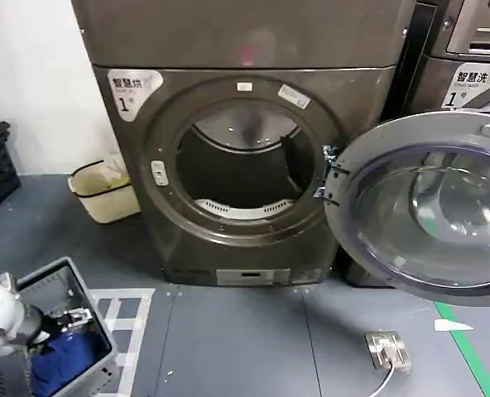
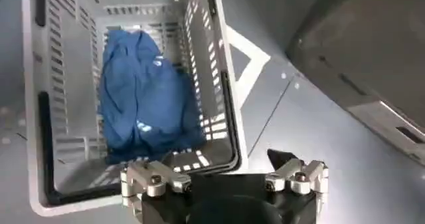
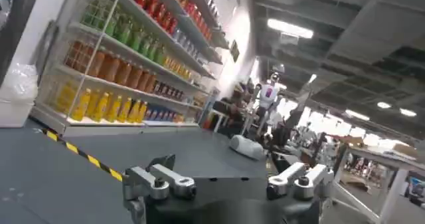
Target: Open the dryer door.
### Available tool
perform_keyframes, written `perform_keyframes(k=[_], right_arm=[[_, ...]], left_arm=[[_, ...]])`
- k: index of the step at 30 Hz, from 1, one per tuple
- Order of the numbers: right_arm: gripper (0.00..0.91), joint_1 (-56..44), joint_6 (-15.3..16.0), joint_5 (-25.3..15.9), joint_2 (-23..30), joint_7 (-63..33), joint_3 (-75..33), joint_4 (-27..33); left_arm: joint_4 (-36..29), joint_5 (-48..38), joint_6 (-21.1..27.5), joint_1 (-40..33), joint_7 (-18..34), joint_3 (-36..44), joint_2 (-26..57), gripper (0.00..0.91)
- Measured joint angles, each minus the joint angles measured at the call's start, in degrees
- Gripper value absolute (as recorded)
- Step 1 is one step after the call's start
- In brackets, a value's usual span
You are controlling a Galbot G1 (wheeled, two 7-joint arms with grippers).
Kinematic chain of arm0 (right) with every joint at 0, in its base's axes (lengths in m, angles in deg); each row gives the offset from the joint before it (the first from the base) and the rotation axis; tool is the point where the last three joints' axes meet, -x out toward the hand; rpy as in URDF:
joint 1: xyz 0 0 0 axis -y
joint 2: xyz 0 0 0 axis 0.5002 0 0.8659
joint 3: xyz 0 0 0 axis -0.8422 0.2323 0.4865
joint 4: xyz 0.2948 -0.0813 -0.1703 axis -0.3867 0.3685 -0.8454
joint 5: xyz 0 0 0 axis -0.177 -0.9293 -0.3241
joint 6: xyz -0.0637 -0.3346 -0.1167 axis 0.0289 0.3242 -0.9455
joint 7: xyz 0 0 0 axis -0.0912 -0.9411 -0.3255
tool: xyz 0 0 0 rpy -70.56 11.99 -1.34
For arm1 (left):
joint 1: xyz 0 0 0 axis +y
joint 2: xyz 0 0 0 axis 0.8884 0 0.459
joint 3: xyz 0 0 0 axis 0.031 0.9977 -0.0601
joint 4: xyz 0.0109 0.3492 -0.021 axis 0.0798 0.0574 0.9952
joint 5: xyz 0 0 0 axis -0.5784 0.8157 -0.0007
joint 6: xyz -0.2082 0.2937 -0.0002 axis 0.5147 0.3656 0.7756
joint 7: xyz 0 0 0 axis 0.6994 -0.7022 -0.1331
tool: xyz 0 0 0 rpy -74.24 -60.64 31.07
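Door of chrome-rimmed dark glass point(image 1: 427, 207) was swung wide open. Left gripper point(image 2: 224, 179) was held, fingers wide, over a grey slatted basket point(image 2: 219, 79); right gripper point(image 3: 226, 184) was likewise spread wide.

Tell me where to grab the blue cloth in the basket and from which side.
Grip the raised, bunched ridge of the blue cloth and come straight down from above: the grey basket walls it in on all sides, leaving only the top open. The left gripper hangs open above the basket's rim.

Two front-loading machines: one dark grey dryer point(image 1: 245, 165) with its dryer door point(image 1: 423, 203) open, one neighbour point(image 1: 464, 74); one grey basket point(image 1: 67, 331), one blue garment point(image 2: 143, 92), one cream bin point(image 1: 104, 194)
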Motion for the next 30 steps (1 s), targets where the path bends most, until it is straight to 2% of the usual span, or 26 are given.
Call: perform_keyframes(k=[19, 30], right_arm=[[0.907, -0.05, -1.02, -0.84, 0.31, 0.15, -0.01, 0.65], [0.907, -0.05, -1.18, -0.92, 0.59, 0.41, 0.04, 0.68]], left_arm=[[4.95, -1.07, 1.97, -0.53, 0.13, 0.24, -0.7, 0.907], [5.73, -0.82, 2.06, -1.06, -0.44, 0.23, -0.39, 0.907]])
